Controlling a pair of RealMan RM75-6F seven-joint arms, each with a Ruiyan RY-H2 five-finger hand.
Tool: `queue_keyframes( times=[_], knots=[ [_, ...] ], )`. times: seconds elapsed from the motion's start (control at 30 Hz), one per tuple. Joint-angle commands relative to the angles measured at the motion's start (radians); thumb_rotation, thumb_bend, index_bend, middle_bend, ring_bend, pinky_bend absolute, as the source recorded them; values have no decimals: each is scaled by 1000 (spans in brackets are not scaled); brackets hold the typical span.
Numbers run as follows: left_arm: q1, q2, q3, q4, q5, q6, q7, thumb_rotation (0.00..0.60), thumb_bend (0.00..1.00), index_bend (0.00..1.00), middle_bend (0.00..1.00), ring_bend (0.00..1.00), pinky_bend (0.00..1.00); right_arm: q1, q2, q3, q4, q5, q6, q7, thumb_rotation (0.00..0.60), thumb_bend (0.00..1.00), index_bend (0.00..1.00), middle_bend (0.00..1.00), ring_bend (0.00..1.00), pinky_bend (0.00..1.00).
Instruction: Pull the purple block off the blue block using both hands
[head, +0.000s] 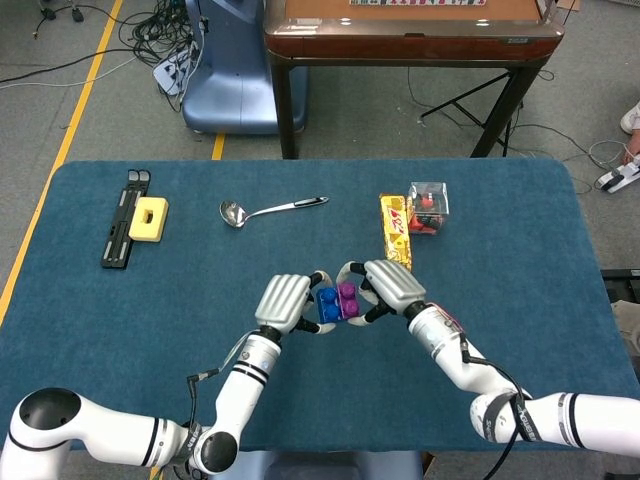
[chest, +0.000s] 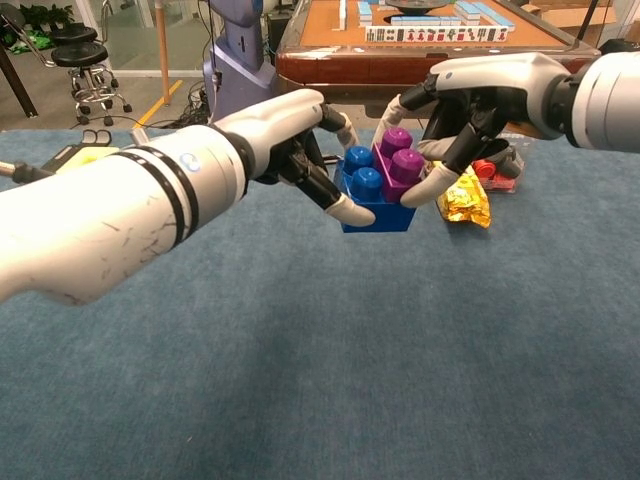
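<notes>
Bright, even indoor light — soft shadows, sharp focus, no glare.

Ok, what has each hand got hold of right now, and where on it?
Left hand grips the blue block at its left side. Right hand pinches the purple block from its right side. The blocks are still joined, above the table.

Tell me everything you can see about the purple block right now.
The purple block is a glossy, plastic-looking toy brick with two round studs on top. It is still seated on the right part of the larger blue block, beside that block's two bare blue studs. Both are held above the blue table, roughly level. The right hand grips the purple block with fingers curling around its right side, while the left hand holds the blue block.
</notes>
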Motion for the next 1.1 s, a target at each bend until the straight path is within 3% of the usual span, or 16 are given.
queue_keyframes(
  times=[0.03, 1.1],
  knots=[
    [2, -2, 2, 2, 3, -1, 3, 535, 269, 647, 1000, 1000, 1000, -8, -5, 3, 4, -15, 7, 12, 600, 473, 658, 1000, 1000, 1000],
    [21, -19, 9, 24, 16, -23, 39, 563, 268, 648, 1000, 1000, 1000, -75, -21, 28, 31, -149, 32, 141, 600, 480, 673, 1000, 1000, 1000]
  ],
)
